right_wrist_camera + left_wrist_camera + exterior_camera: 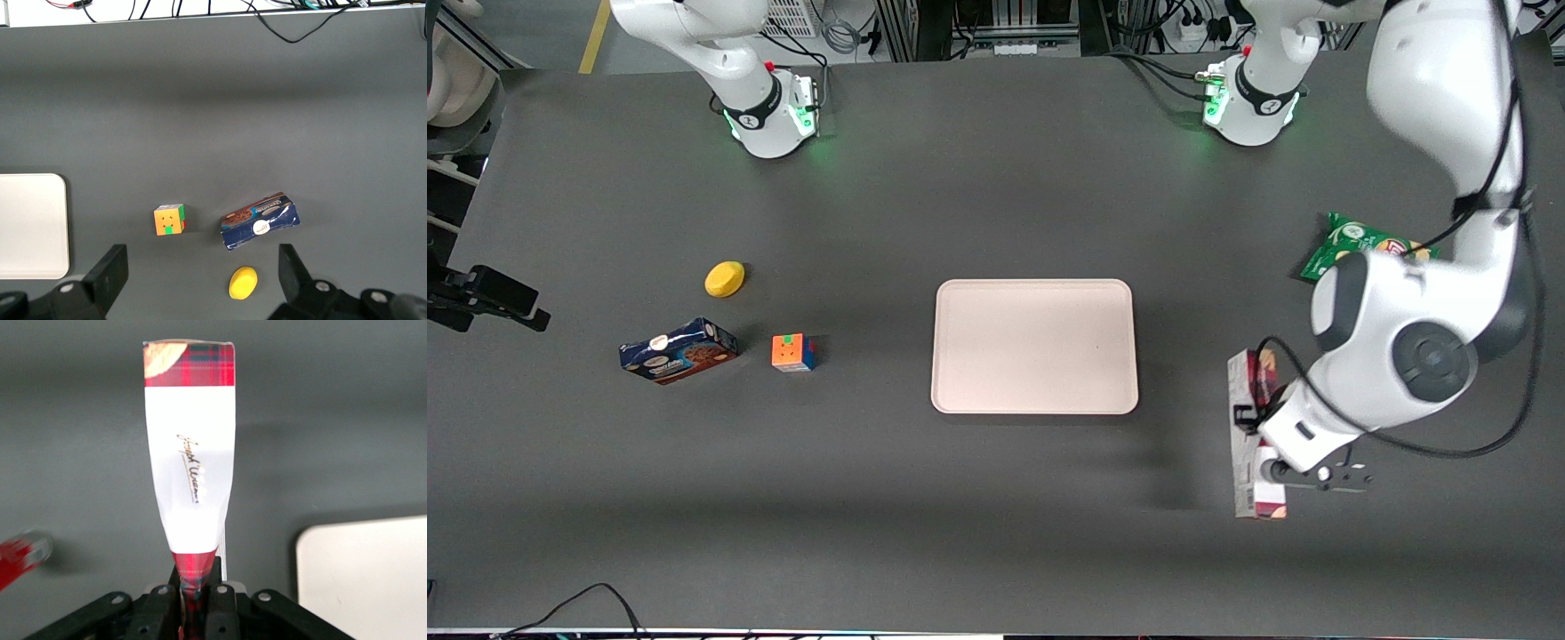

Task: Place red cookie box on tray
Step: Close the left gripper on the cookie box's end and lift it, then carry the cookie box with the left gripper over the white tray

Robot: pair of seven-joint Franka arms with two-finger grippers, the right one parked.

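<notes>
I have the red cookie box in my gripper; the two fingers are pressed together on a plaid part near its middle, and the carton looks pinched in there; the rest of the long box runs out from the fingers, with its white label facing my wrist camera. In the front view the box is at the working arm's end of the table, near the edge closest to the front camera; it is already off the table.

So I judge the grasp is done and the carrying step is in hand; the tray is bare and waits at the middle of the table, well apart from the box. Next I must travel sideways toward the tray, and lower the box inside the rim.

The table between box and tray has nothing on it; the green chips bag lies farther from the camera, off my path; the blue cookie box, the puzzle cube and the yellow object lie toward the parked arm's end. The box is long, so I would keep its free ends above the tray's rim.
</notes>
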